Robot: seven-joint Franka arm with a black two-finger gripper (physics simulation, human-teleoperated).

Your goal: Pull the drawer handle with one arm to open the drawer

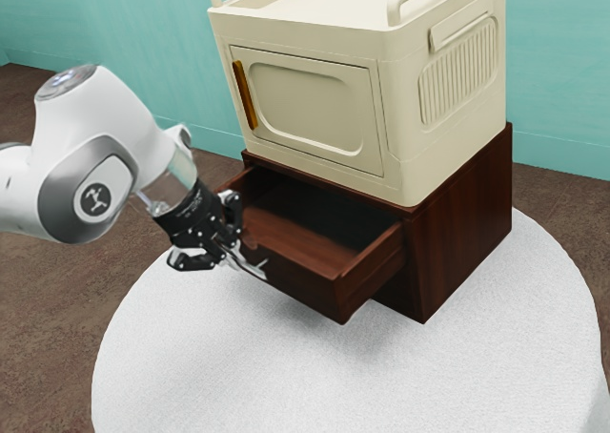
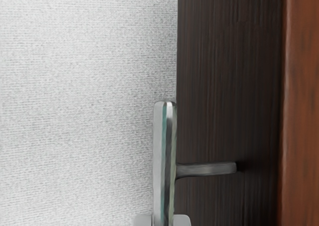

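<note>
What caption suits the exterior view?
Pincer closed on the handle of an open brown drawer beneath a cream cabinet.

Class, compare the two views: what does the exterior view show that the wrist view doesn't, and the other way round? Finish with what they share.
Exterior view: the arm, the cream cabinet with its amber handle, the open drawer's inside, the teal wall and the brown floor.

Wrist view: fine straight grain on the drawer front, and a clear close-up of the post joining it to the drawer handle.

Both: that front and handle, the gripper and the white tabletop.
</note>
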